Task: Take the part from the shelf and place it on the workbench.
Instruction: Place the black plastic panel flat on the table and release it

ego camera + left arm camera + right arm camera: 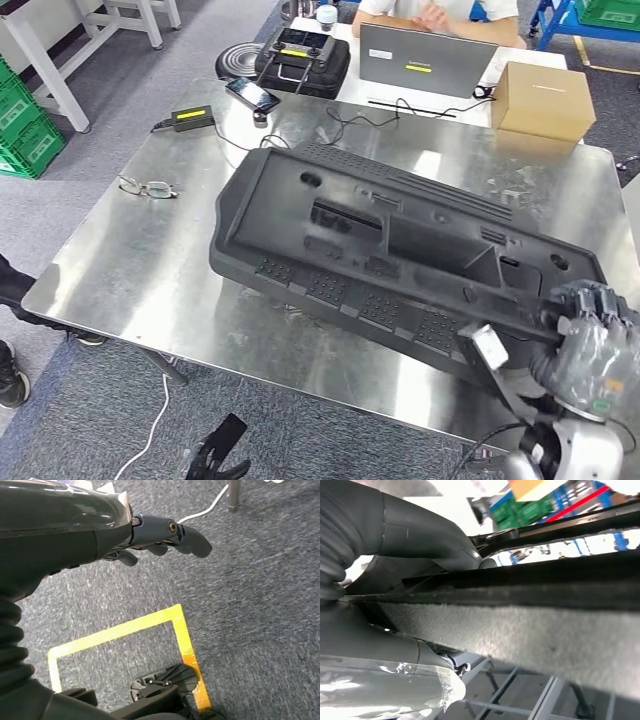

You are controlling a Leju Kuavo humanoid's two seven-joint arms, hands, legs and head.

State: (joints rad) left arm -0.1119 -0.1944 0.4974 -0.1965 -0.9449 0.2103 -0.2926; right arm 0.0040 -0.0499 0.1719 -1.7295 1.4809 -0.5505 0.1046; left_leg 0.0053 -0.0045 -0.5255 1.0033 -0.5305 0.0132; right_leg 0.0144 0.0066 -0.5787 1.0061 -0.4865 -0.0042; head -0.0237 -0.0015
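The worktop (151, 270) is bare sheet metal, smooth and brushed, with a dull shine; the part (392, 250) looks like matt black moulded plastic, ribbed and dimpled, its edge fuzzy like felt in the right wrist view; the box (542, 100) is plain brown cardboard; the floor (256, 605) is rough grey carpet, with glossy yellow tape (124, 627).
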